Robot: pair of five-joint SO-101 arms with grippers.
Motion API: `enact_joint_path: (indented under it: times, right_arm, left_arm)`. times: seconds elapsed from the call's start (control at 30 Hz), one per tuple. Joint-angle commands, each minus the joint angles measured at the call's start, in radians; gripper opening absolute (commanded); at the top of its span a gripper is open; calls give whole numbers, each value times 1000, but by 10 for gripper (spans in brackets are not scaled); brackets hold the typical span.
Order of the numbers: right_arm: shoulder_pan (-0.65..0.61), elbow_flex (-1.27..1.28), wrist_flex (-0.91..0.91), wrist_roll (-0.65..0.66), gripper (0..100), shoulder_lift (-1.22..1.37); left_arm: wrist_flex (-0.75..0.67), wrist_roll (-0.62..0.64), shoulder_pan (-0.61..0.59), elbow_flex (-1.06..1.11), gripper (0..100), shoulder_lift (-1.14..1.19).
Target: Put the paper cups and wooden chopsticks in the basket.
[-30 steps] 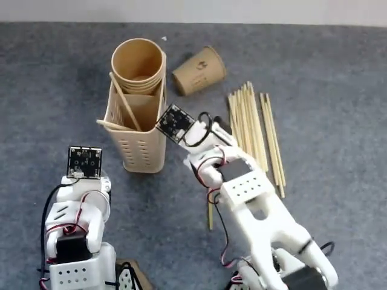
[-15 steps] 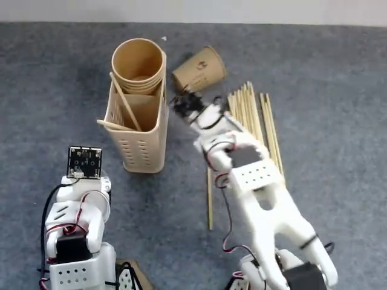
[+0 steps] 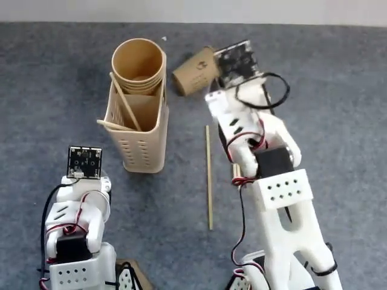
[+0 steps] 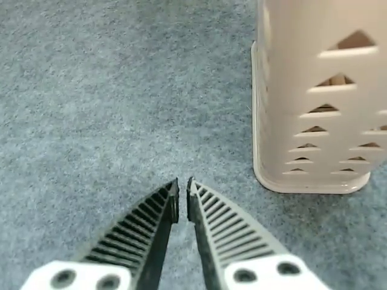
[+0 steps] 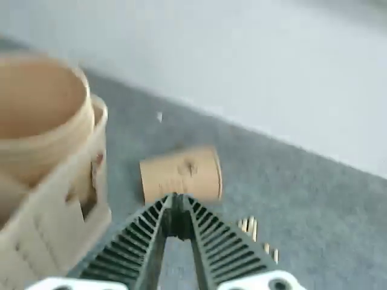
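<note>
The beige basket (image 3: 136, 136) stands upright with stacked paper cups (image 3: 138, 63) in its far compartment and two wooden chopsticks (image 3: 125, 110) leaning in the near one. One paper cup (image 3: 195, 71) lies on its side to the right of the basket. A single chopstick (image 3: 209, 178) lies on the carpet. My right gripper (image 5: 175, 212) is shut with nothing in it, raised just short of the lying cup (image 5: 180, 172); chopstick ends (image 5: 251, 226) peek beside it. My left gripper (image 4: 182, 194) is shut and holds nothing, low over the carpet beside the basket (image 4: 314, 103).
The right arm (image 3: 260, 157) stretches over the spot right of the single chopstick and hides the carpet under it. The left arm (image 3: 81, 181) sits folded at the near left. Grey carpet (image 3: 338, 109) covers the table, with a pale wall along the far edge.
The right arm swung away from the basket's side, rightward and farther out, and rose; its wrist turned toward the lying cup. It now covers the chopstick pile. The left arm stayed still.
</note>
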Motion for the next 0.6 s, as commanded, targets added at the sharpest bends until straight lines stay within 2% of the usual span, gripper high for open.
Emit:
enact_joint_path:
  times: [0.0,0.2,0.4,0.57]
  right_arm:
    - [15,-87,7,-11,9,-33]
    - [186,-93,206,66,11,56]
    - [318,-93,328,224,15,400]
    - [364,-186,317,230,144,693]
  left_arm:
    - [-20,8,-7,-7,59,-2]
    - [-20,8,-7,-7,59,-2]
    - [-20,8,-5,-7,59,-1]
    - [-20,8,-5,2,59,-1]
